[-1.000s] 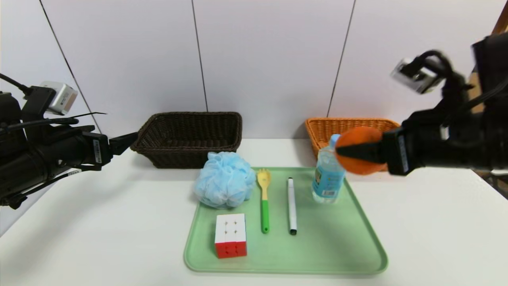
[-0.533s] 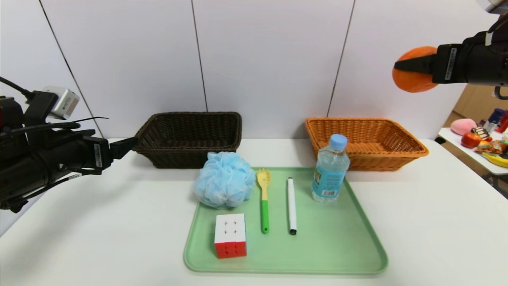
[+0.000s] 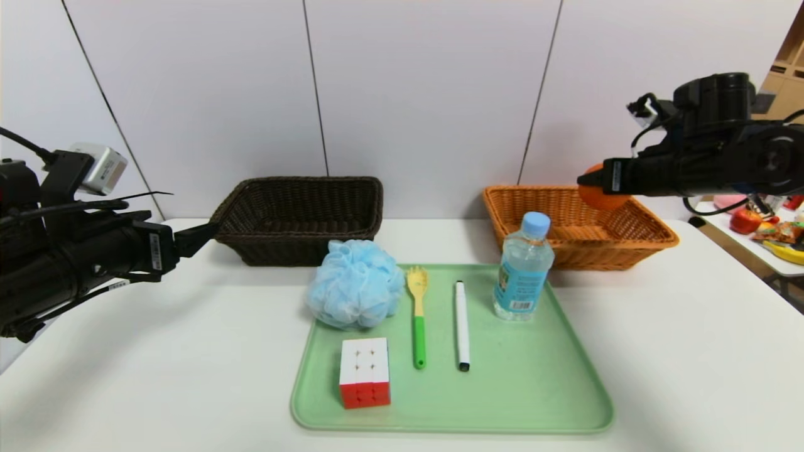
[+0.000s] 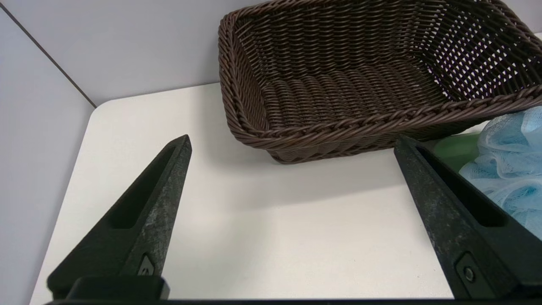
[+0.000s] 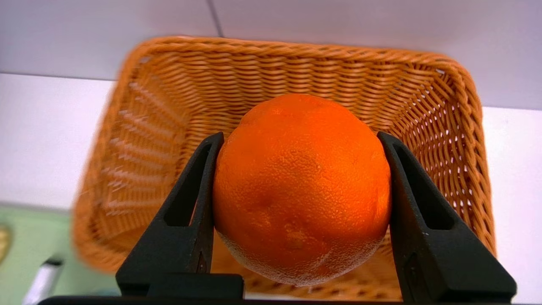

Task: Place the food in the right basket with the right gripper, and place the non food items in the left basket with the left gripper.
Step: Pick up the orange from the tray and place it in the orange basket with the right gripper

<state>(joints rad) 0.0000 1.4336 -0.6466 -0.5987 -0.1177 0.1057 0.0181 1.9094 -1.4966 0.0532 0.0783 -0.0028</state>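
My right gripper (image 3: 590,186) (image 5: 300,136) is shut on the round orange fruit (image 3: 602,199) (image 5: 300,186) and holds it just above the orange-tan right basket (image 3: 653,237) (image 5: 296,46). The water bottle (image 3: 522,270) stands upright on the green tray (image 3: 534,389), together with the white-and-red cube (image 3: 365,371), spork (image 3: 418,314) and marker (image 3: 462,323). The blue pouf (image 3: 355,284) (image 4: 508,169) sits at the tray's far left corner. At the left, my left gripper (image 3: 204,231) (image 4: 293,139) hangs open and empty, pointing at the dark brown left basket (image 3: 295,248) (image 4: 338,123).
Both baskets stand at the back of the white table, against the wall. A side table (image 3: 763,251) with toy foods lies beyond the table's right edge, below my right arm.
My right gripper carried the orange fruit up from beside the bottle, swung right, then came down over the orange-tan basket. The left arm has barely moved.
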